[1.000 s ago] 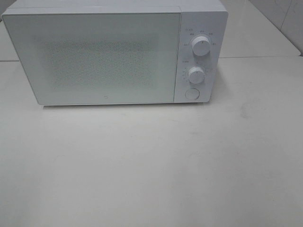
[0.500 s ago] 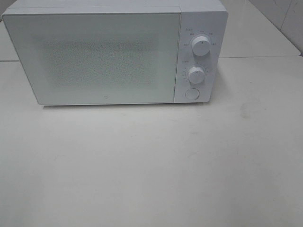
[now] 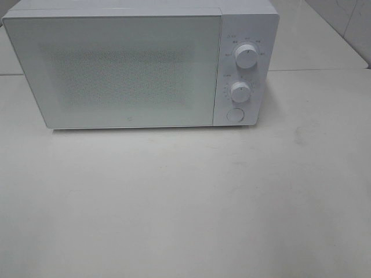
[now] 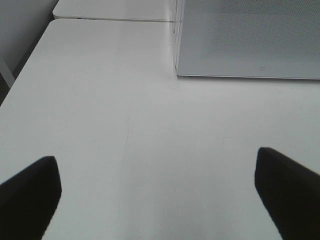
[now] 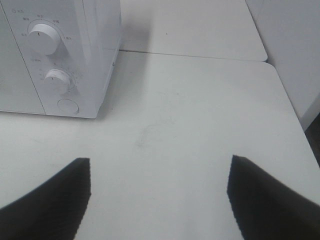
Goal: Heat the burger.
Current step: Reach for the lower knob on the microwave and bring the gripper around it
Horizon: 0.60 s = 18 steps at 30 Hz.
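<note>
Left hand [image 4: 157, 165] hangs spread wide above the counter [image 3: 185, 202] with nothing between its dark fingers, and the right hand [image 5: 160, 162] matches it, fingers well apart and gripping nothing. Neither hand shows in the high view, so both sit back from the microwave [image 3: 139, 63]. And the burger? It is nowhere in sight: not on the counter, not in either hand. The microwave door [image 3: 116, 69] is fully shut, and its speckled panel gives no look inside, so whether the burger sits in there I cannot tell. The upper dial [image 3: 246, 56], lower dial [image 3: 240, 91] and round button [image 3: 235, 114] are untouched by either hand, and their settings are too small to read. My call: either the burger is already loaded and only the heating and retrieval remain, or nothing has begun.
</note>
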### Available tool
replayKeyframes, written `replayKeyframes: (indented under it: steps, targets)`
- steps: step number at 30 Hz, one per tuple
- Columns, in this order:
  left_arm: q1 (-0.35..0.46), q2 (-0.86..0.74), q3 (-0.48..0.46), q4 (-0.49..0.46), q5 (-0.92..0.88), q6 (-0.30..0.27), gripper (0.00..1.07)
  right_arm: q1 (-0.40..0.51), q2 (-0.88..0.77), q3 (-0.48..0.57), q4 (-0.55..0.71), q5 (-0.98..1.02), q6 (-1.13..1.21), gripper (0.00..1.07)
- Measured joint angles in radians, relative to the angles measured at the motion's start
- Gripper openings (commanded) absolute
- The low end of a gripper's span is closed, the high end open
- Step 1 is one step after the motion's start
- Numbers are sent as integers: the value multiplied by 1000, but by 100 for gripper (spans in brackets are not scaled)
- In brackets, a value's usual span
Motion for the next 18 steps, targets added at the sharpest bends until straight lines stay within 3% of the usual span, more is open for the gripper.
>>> replayKeyframes:
  steps: [18]
  targets:
    - [0,0,0,0,0,0,98,0,333,14,3,-402,0,75]
